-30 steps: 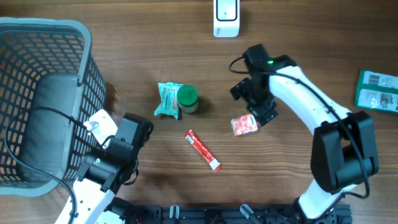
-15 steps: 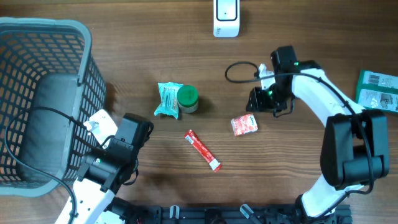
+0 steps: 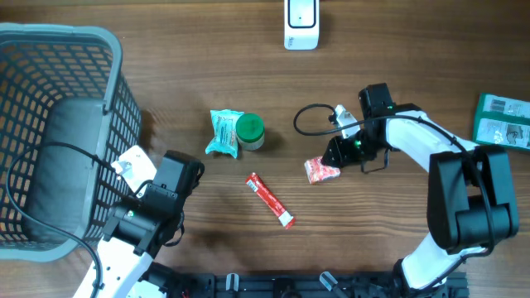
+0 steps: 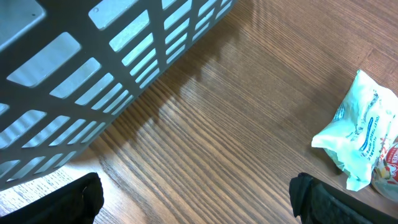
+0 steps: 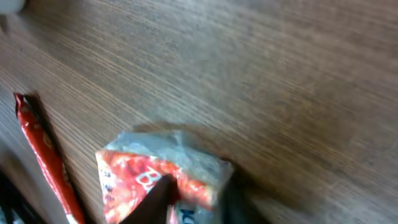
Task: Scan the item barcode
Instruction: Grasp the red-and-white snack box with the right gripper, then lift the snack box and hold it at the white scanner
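Note:
A small red snack packet (image 3: 320,170) lies on the wooden table right of centre. My right gripper (image 3: 337,155) reaches in low from the right, and it is shut on the packet's right end. In the right wrist view the gripper (image 5: 199,194) pinches a crumpled fold of the red packet (image 5: 140,168) between its two dark fingers. A white scanner (image 3: 301,23) stands at the table's far edge. My left gripper (image 4: 199,208) hovers open over bare wood near the basket, holding nothing.
A grey mesh basket (image 3: 83,50) fills the left side. A teal packet (image 3: 224,132) and a green-lidded jar (image 3: 250,131) sit mid-table, with a red stick sachet (image 3: 270,199) below them. A green box (image 3: 503,121) lies at the right edge.
My right gripper swung out to the right, came back low at the red packet and closed on it. The packet shifted slightly left. The left arm stayed still.

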Motion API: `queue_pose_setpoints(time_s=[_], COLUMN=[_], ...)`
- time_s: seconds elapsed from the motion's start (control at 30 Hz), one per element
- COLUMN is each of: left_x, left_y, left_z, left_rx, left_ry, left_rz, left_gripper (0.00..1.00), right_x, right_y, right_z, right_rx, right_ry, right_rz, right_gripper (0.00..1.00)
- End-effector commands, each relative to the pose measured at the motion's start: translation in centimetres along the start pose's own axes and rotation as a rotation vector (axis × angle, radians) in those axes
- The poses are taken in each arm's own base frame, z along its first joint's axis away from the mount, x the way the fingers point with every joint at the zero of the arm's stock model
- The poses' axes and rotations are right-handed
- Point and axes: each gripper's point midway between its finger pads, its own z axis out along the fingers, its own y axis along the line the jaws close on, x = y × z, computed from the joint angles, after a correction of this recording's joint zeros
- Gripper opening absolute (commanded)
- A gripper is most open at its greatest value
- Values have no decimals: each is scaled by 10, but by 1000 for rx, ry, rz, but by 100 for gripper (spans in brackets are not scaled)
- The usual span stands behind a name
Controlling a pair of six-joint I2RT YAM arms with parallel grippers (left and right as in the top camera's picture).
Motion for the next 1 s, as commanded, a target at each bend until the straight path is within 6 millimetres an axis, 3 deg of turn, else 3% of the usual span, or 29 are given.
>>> queue_pose_setpoints(time_s=[0.0,0.07,0.13,0.17,0.2,0.27,0.33,0.57,0.7,0.87,0.97], left_x=[-1,-1,-1,-1,-1,-1,-1,-1,-1,-1,-1], left_y=[2,2,2,2,2,2,2,2,2,2,2], left_z=[0,0,0,0,0,0,0,0,0,0,0], left_rx=[-2,-2,-2,-2,-2,-2,-2,-2,-2,-2,-2], left_ry=[-4,-4,-4,-4,-4,-4,-4,-4,-4,-4,-4], left_rz=[4,4,4,4,4,4,4,4,4,4,4], left_gripper=[100,100,100,100,100,100,100,100,100,100,100], right_x=[3,0,-3,-4,-4,-4,-2,-2,-2,-10,-15], right_y=[0,1,1,0,0,0,0,-5,-4,28,46], right_z=[1,1,1,1,1,1,1,1,1,-19,-49], right_rx=[-4,-10,-9,-7,-5,-6,-5,21,16,-130,-179], right_ry=[-5,-14,-27,-30,-30,-30,-24,-25,-26,-1,37], right_rz=[85,121,136,131,132,133,135,131,134,165,284], right_gripper=[18,20,59,67,67,61,48,26,4,4,4])
